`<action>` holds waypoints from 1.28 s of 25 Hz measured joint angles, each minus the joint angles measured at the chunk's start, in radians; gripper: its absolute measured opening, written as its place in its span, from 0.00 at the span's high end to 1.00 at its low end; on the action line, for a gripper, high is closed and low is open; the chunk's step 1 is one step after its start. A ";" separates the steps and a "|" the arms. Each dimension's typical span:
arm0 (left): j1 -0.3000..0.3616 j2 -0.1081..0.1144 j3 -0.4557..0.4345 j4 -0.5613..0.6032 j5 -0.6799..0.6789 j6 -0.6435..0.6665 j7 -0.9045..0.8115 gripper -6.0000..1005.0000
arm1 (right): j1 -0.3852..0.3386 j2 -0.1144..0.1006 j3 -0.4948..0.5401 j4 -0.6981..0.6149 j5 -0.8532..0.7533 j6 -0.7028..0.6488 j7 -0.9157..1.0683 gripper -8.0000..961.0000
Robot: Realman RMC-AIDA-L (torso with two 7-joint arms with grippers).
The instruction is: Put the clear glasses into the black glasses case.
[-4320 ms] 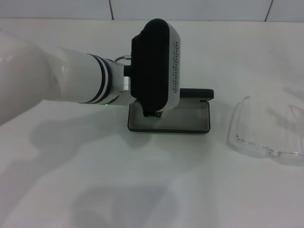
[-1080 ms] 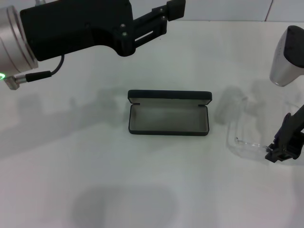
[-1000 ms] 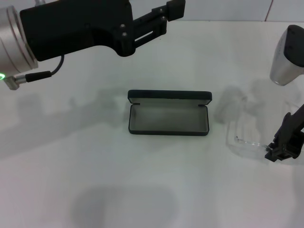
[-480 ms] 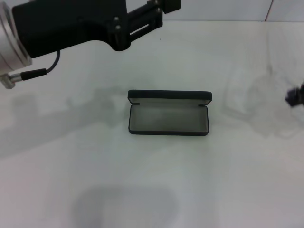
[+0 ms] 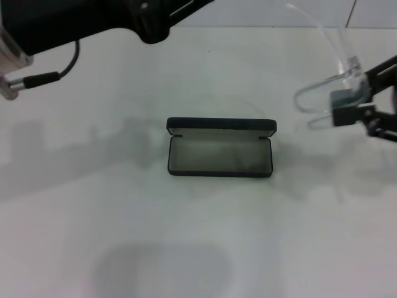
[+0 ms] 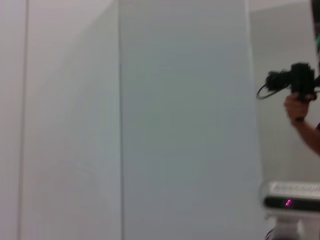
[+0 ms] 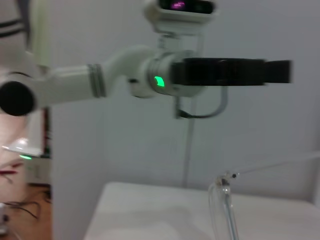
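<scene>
R gripper (image 5: 348, 112) was clamped on the glasses (image 5: 322, 93), held aloft right of the open case (image 5: 220, 149) — long axis across. L gripper (image 5: 155, 15) was parked high; jaws unclear.

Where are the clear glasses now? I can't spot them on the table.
In the head view the clear glasses hang above the table, held in the right gripper, right of the open black glasses case.

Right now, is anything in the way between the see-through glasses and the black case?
Nothing visible. The right claw holds the clear glasses up to the right of the open black glasses case, with only bare table between.
</scene>
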 joint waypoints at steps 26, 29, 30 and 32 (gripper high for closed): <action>-0.101 0.006 -0.002 -0.152 0.031 0.103 -0.005 0.88 | 0.097 -0.006 -0.248 0.141 0.143 0.159 -0.193 0.88; -0.101 0.006 -0.002 -0.157 0.032 0.117 -0.007 0.88 | 0.090 -0.007 -0.247 0.141 0.162 0.155 -0.195 0.88; -0.102 0.006 -0.002 -0.160 0.033 0.123 -0.007 0.88 | 0.086 -0.007 -0.247 0.140 0.168 0.153 -0.195 0.88; -0.103 0.006 -0.002 -0.167 0.034 0.135 -0.008 0.88 | 0.079 -0.007 -0.247 0.139 0.179 0.148 -0.196 0.88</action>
